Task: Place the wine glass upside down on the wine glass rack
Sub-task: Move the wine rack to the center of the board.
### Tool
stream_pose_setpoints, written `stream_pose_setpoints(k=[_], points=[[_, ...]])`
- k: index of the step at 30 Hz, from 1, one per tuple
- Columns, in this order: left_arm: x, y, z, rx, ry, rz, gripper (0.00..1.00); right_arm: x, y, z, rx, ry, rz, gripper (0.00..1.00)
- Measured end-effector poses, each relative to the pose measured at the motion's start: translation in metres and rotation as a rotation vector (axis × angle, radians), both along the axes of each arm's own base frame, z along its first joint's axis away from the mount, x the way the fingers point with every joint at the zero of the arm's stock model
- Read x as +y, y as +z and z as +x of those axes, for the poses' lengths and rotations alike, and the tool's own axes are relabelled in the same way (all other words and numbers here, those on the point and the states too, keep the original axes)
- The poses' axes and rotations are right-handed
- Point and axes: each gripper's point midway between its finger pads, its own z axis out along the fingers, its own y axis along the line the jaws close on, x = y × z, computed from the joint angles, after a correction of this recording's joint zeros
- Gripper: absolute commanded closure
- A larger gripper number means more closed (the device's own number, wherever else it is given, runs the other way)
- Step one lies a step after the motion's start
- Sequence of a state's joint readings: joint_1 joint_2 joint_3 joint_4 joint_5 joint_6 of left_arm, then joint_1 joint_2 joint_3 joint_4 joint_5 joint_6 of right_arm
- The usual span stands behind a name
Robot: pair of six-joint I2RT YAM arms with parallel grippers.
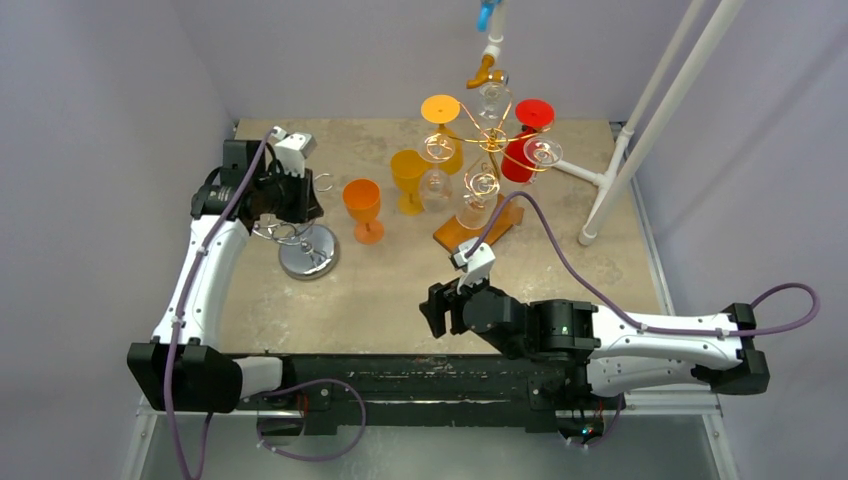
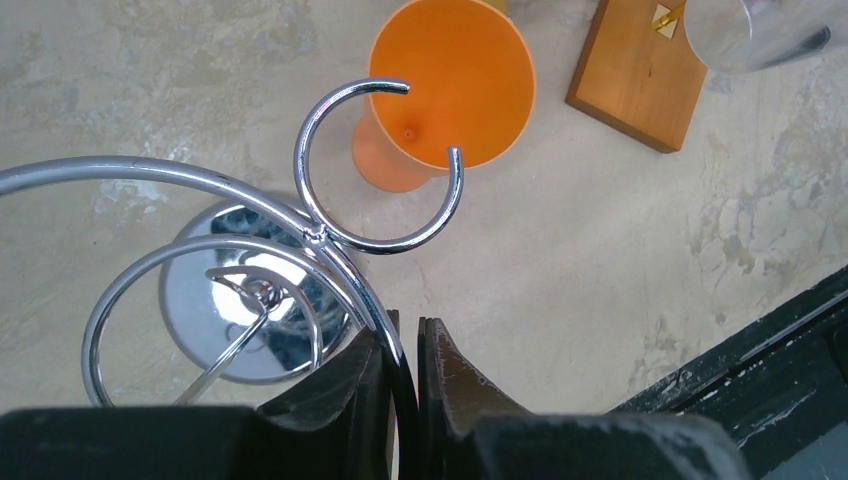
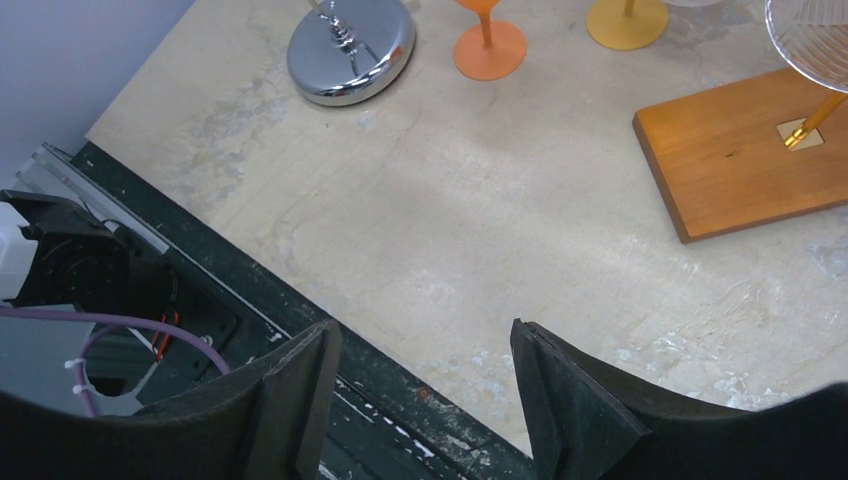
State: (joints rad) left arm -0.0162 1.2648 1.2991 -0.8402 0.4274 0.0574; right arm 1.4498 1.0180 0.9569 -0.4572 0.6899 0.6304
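Near the table's [image 1: 350, 300] left edge, the left hand [image 2: 405, 335] is pressed together on a thin curved arm of the chrome wire rack [image 1: 308, 262], whose open rings rise from a round mirror-bright base. Just right of that base stands the smooth orange wine glass [image 1: 363, 205], apart from the rack, upright on its foot with stem vertical and mouth pointing up. Further right, over the near edge, the right hand [image 3: 425, 345] hangs spread and empty, short of the gold-wire rack's flat wooden base [image 3: 740, 150].
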Motion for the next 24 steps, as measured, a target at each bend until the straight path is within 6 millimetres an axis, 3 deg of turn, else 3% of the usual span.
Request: stream_pose_setpoints(k=[4,8,11,15,19,24], points=[[-0.009,-0.006,-0.003,0.014,-0.019,-0.011,0.59,-0.002,-0.004,0.001,0.002,-0.003,-0.022,0.25],[-0.011,-0.003,-0.002,0.002,-0.021,-0.013,0.51,-0.005,-0.009,0.004,0.0,-0.012,-0.052,0.24],[-0.011,0.005,-0.001,-0.011,-0.023,-0.014,0.37,-0.009,-0.012,0.016,-0.005,-0.041,-0.071,0.24],[-0.015,0.035,0.002,-0.068,-0.042,-0.028,0.23,-0.006,-0.012,0.039,-0.023,-0.083,-0.096,0.24],[-0.017,0.075,0.002,-0.142,-0.069,-0.032,0.02,0.021,-0.008,0.06,-0.046,-0.092,-0.134,0.23],[-0.016,0.127,0.0,-0.261,-0.083,-0.013,0.0,0.066,-0.006,0.088,-0.079,-0.096,-0.165,0.21]])
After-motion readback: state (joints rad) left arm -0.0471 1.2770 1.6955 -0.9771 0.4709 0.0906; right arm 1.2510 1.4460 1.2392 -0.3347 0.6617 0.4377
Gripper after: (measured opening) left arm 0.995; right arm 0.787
